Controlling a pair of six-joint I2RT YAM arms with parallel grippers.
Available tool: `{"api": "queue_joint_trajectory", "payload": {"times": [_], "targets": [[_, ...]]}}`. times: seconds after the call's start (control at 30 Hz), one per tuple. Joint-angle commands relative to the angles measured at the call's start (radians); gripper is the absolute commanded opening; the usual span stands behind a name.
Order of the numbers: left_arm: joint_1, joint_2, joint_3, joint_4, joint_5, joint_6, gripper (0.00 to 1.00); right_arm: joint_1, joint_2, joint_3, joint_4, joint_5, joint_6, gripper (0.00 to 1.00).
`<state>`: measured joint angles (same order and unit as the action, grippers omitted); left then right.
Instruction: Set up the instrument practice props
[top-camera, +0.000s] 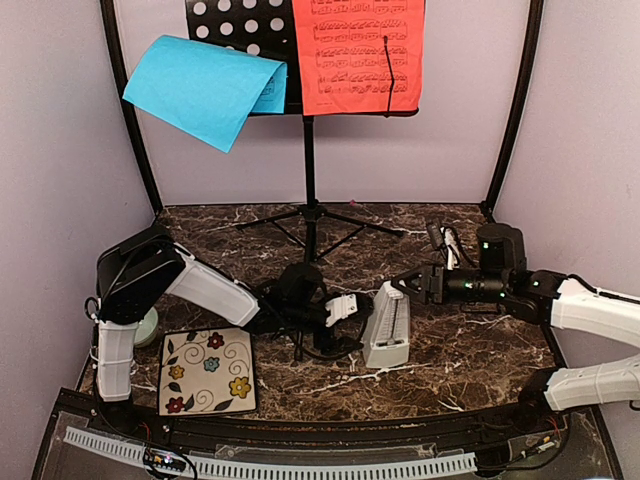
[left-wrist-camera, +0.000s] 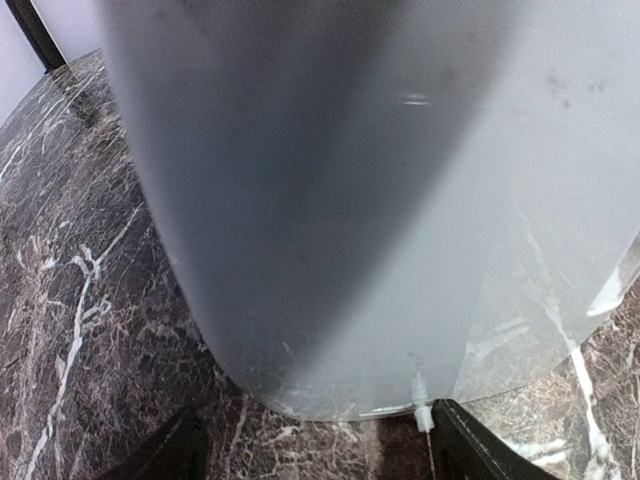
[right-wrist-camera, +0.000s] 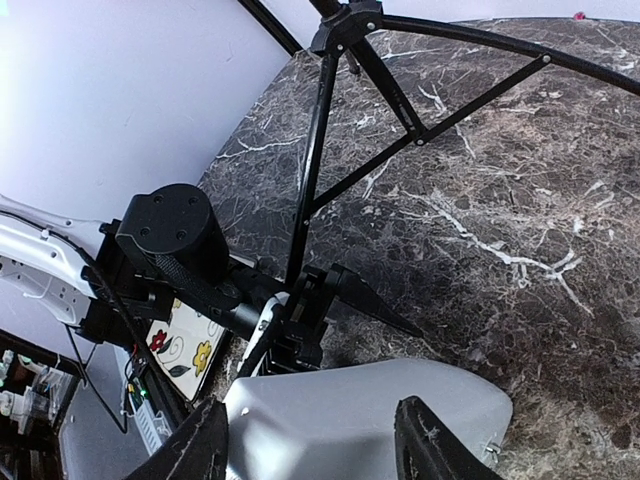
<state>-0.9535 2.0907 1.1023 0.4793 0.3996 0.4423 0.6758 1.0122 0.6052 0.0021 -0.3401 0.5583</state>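
Note:
The black music stand (top-camera: 308, 150) rises on its tripod at the back centre. A red sheet (top-camera: 355, 55) rests flat on its desk, and a blue sheet (top-camera: 200, 88) droops off the left side. The whitish metronome (top-camera: 387, 330) stands upright on the marble table (top-camera: 470, 350). My left gripper (top-camera: 345, 308) is open just left of the metronome (left-wrist-camera: 350, 200), which lies ahead of the fingertips (left-wrist-camera: 175, 452). My right gripper (top-camera: 402, 285) reaches in from the right, jaws apart on either side of the metronome (right-wrist-camera: 350, 420) near its top. Contact is unclear.
A floral tile (top-camera: 208, 370) lies at the front left, with a pale green bowl (top-camera: 148, 328) partly hidden behind the left arm. The stand's tripod legs (right-wrist-camera: 320, 130) spread over the back of the table. Dark frame posts flank both sides.

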Motion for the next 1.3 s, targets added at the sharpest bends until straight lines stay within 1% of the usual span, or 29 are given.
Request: {"api": "queue_joint_trajectory", "payload": {"times": [0.0,0.13,0.33,1.27], "targets": [[-0.001,-0.002,0.041,0.005,0.018,0.015,0.80,0.007,0.010,-0.042,-0.017,0.043,-0.032,0.54],[0.001,0.005,0.059,-0.022,0.039,0.034,0.79,0.007,0.008,-0.058,-0.019,0.048,-0.050,0.49],[0.005,0.011,0.080,-0.071,0.059,0.069,0.76,0.007,0.013,-0.063,-0.031,0.052,-0.073,0.46],[0.005,0.015,0.087,-0.095,0.043,0.106,0.62,0.011,0.018,-0.083,-0.022,0.013,-0.096,0.42]]}}
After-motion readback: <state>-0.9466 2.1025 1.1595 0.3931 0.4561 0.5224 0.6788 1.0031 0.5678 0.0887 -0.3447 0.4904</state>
